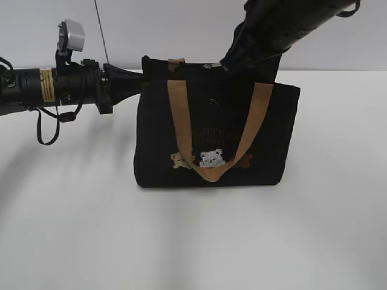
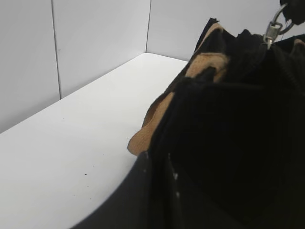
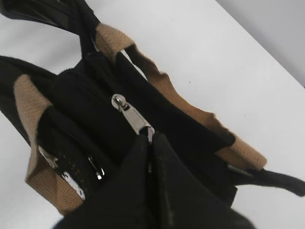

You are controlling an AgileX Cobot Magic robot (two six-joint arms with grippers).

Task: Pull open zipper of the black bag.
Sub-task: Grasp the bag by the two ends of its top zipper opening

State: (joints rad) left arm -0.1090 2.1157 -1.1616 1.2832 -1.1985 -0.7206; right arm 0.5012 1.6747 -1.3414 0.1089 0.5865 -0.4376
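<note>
- Stands upright on a plain white table (image 1: 72, 229): the black bag (image 1: 278, 139), tan straps (image 1: 181, 121) draped over its front.
- Behind the bag, pale panelled wall (image 2: 95, 43) meeting the table's far edge.
- Clamped on the bag's left top corner: left gripper (image 1: 140, 81).
- Above the bag's top edge, pinched tight on the silver pull of the zipper (image 3: 131, 114): right gripper (image 3: 151, 143).

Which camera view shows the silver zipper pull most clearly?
The right wrist view: the zipper pull lies close and sharp, its end pinched in the right gripper. The left wrist view shows only the clasp at its top edge; the exterior view shows a tiny glint on the black bag.
</note>
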